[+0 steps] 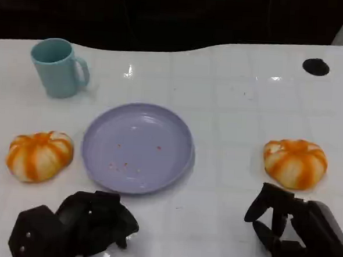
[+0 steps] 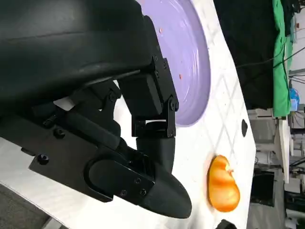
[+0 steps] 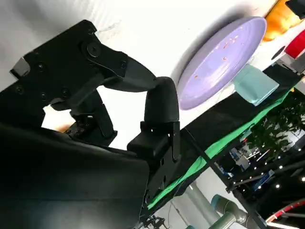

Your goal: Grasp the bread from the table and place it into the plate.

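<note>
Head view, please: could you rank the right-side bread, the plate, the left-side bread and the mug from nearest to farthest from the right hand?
Measured from the right hand, at the lower right:
1. Right-side bread, just beyond the hand.
2. Plate, at the table's middle.
3. Left-side bread, left of the plate.
4. Mug, far left corner.

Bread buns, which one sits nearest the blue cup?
The bread bun left of the purple plate, below the blue cup. The other bun lies far right.
</note>
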Controlling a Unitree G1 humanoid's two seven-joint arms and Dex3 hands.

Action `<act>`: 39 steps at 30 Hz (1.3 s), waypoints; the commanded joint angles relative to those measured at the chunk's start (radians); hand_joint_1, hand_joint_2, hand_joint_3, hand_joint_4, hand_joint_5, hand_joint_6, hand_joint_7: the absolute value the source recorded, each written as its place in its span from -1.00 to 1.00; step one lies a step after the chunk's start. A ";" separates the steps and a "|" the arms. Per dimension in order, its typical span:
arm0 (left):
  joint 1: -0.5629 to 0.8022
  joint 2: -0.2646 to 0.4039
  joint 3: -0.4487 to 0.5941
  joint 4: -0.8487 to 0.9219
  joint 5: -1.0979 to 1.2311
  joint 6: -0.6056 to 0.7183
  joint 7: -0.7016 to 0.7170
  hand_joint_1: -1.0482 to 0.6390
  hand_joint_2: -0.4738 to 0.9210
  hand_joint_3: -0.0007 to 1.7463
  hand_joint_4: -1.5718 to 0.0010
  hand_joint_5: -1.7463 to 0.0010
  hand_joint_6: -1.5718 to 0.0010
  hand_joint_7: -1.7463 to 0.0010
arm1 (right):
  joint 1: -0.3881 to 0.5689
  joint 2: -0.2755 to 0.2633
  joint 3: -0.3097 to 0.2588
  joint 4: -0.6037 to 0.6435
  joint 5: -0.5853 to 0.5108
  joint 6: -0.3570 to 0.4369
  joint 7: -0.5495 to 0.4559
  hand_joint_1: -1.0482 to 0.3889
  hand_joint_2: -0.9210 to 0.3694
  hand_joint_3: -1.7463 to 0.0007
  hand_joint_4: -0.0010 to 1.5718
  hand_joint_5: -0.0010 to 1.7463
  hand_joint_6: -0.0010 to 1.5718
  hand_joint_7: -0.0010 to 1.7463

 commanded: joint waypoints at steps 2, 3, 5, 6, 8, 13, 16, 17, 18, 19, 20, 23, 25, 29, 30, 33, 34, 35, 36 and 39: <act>0.007 0.015 0.005 -0.001 0.003 0.008 0.006 -1.00 0.92 -0.99 -0.10 -0.74 -0.63 0.09 | -0.001 -0.014 -0.006 0.005 0.016 -0.011 -0.008 -0.03 -0.33 -0.22 0.06 1.00 -0.17 0.66; 0.007 0.015 0.006 0.000 0.002 0.008 0.005 -1.00 0.92 -0.99 -0.11 -0.74 -0.63 0.09 | -0.003 -0.013 -0.007 0.009 0.015 -0.015 -0.014 -0.03 -0.33 -0.22 0.06 1.00 -0.16 0.65; 0.005 0.015 0.006 0.001 0.001 0.009 0.006 -1.00 0.91 -0.99 -0.11 -0.74 -0.63 0.09 | -0.007 -0.009 -0.011 0.012 0.021 -0.014 -0.017 -0.03 -0.34 -0.22 0.05 1.00 -0.15 0.61; 0.004 0.015 0.007 0.002 0.001 0.009 0.006 -1.00 0.91 -0.99 -0.11 -0.74 -0.63 0.09 | -0.009 -0.007 -0.013 0.015 0.025 -0.016 -0.018 -0.03 -0.35 -0.21 0.05 1.00 -0.14 0.60; 0.002 0.015 0.007 0.007 0.000 0.008 0.005 -1.00 0.91 -1.00 -0.10 -0.74 -0.63 0.09 | -0.014 -0.006 -0.016 0.020 0.032 -0.020 -0.019 -0.04 -0.39 -0.15 0.03 1.00 -0.13 0.56; -0.005 0.017 0.009 0.021 0.001 0.000 0.004 -1.00 0.91 -1.00 -0.10 -0.74 -0.62 0.10 | -0.022 -0.002 -0.023 0.024 0.050 -0.034 -0.023 -0.04 -0.43 -0.11 0.00 1.00 -0.14 0.54; -0.004 0.015 0.010 0.020 0.001 0.002 0.006 -1.00 0.90 -1.00 -0.11 -0.74 -0.63 0.10 | -0.034 -0.003 -0.032 0.034 0.047 -0.061 -0.049 0.01 -0.45 -0.07 -0.01 1.00 -0.11 0.48; -0.004 0.015 0.010 0.021 0.002 0.001 0.007 -1.00 0.91 -1.00 -0.11 -0.74 -0.63 0.10 | -0.036 -0.003 -0.035 0.035 0.047 -0.065 -0.055 0.02 -0.46 -0.06 -0.02 1.00 -0.11 0.47; -0.004 0.015 0.010 0.021 0.002 0.000 0.006 -1.00 0.91 -1.00 -0.11 -0.74 -0.63 0.10 | -0.037 -0.004 -0.038 0.032 0.049 -0.066 -0.055 0.03 -0.47 -0.06 -0.04 0.98 -0.11 0.45; -0.004 0.016 0.010 0.021 0.002 -0.001 0.005 -1.00 0.91 -1.00 -0.11 -0.74 -0.63 0.10 | -0.039 -0.005 -0.042 0.030 0.048 -0.065 -0.061 0.03 -0.47 -0.05 -0.05 0.96 -0.11 0.41; -0.003 0.016 0.009 0.020 0.003 -0.001 0.005 -1.00 0.91 -1.00 -0.11 -0.74 -0.63 0.10 | -0.042 -0.007 -0.047 0.027 0.043 -0.064 -0.070 0.03 -0.47 -0.03 -0.09 0.78 -0.10 0.29; -0.003 0.017 0.008 0.020 0.006 -0.003 0.007 -1.00 0.91 -0.99 -0.11 -0.74 -0.63 0.10 | -0.052 -0.014 -0.058 0.017 0.011 -0.051 -0.114 0.00 -0.48 0.03 -0.12 0.44 -0.07 -0.03; -0.003 0.017 0.009 0.020 0.005 -0.001 0.006 -1.00 0.92 -0.99 -0.11 -0.74 -0.63 0.10 | -0.054 -0.017 -0.063 0.009 -0.001 -0.044 -0.129 -0.04 -0.54 0.13 -0.18 0.29 -0.09 -0.21; -0.002 0.018 0.008 0.017 0.005 0.003 0.005 -1.00 0.91 -1.00 -0.12 -0.74 -0.63 0.11 | -0.055 -0.037 -0.075 -0.037 -0.010 -0.012 -0.115 -0.13 -0.89 0.68 -0.32 -0.18 -0.18 -0.60; -0.003 0.018 0.008 0.018 0.005 0.003 0.005 -1.00 0.91 -1.00 -0.12 -0.74 -0.63 0.11 | -0.056 -0.046 -0.077 -0.049 -0.024 -0.001 -0.118 -0.18 -0.96 0.79 -0.39 -0.30 -0.23 -0.70; -0.004 0.016 0.009 0.021 0.003 0.002 0.005 -1.00 0.91 -0.99 -0.12 -0.74 -0.63 0.11 | -0.051 -0.072 -0.082 -0.107 -0.068 0.063 -0.119 -0.26 -1.00 0.86 -0.57 -0.50 -0.36 -0.86; -0.005 0.016 0.009 0.021 0.002 0.003 0.005 -1.00 0.91 -1.00 -0.12 -0.74 -0.63 0.11 | -0.049 -0.079 -0.083 -0.124 -0.081 0.083 -0.120 -0.28 -1.00 0.88 -0.61 -0.54 -0.38 -0.88; -0.005 0.015 0.010 0.022 0.002 0.003 0.005 -1.00 0.91 -1.00 -0.12 -0.74 -0.64 0.11 | -0.047 -0.085 -0.084 -0.142 -0.090 0.106 -0.119 -0.29 -1.00 0.89 -0.64 -0.56 -0.39 -0.90; -0.005 0.015 0.010 0.022 0.002 0.004 0.006 -1.00 0.91 -1.00 -0.12 -0.74 -0.63 0.11 | -0.044 -0.091 -0.085 -0.161 -0.100 0.132 -0.114 -0.30 -1.00 0.91 -0.70 -0.59 -0.43 -0.92; -0.004 0.016 0.011 0.022 -0.001 0.001 0.002 -1.00 0.91 -1.00 -0.11 -0.74 -0.63 0.11 | -0.037 -0.120 -0.083 -0.226 -0.147 0.223 -0.098 -0.37 -1.00 0.92 -0.83 -0.65 -0.53 -0.98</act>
